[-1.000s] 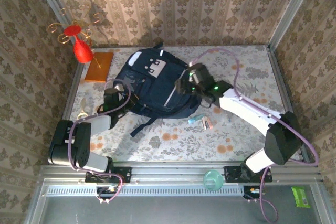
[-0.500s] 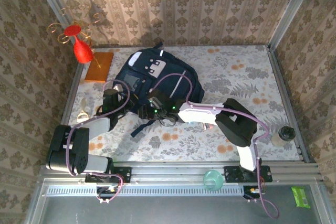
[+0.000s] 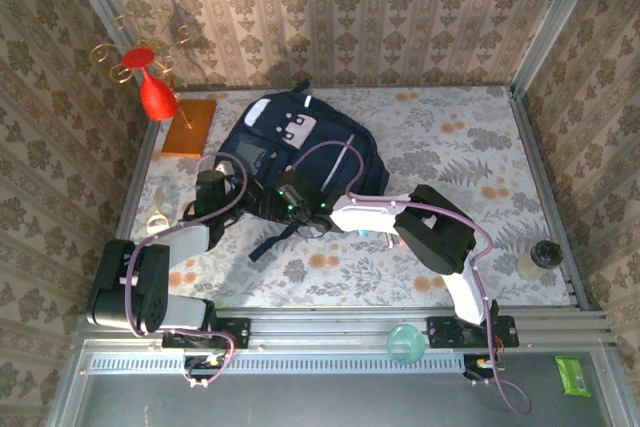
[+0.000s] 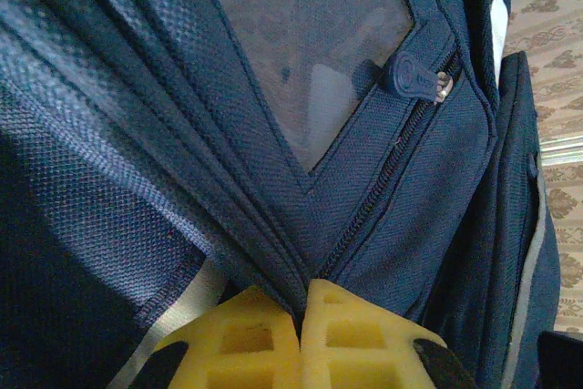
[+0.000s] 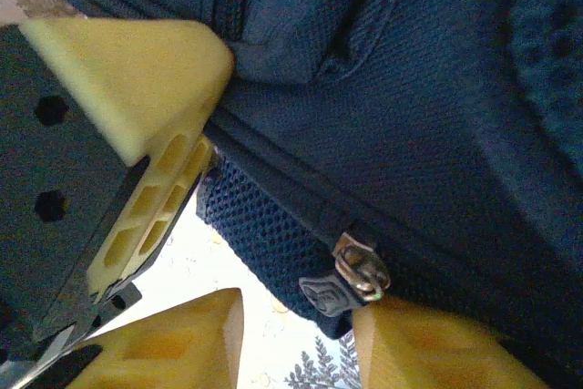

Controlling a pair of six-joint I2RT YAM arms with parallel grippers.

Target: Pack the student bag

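Student bag lying flat on table. Left gripper pinching fabric fold at bag's left edge, likely bracing it. Right gripper hovering spread at bag's near edge, zipper pull touching one fingertip, probably lining up to open it.

One student bag lies on the one desk. There are two arms, each with one claw, so two in all: the left claw and the right claw. Each wrist view shows one zipper pull, the left pull and the right pull. Besides these there are one red vase, one orange board, one teal cup, one green packet and one dark jar.
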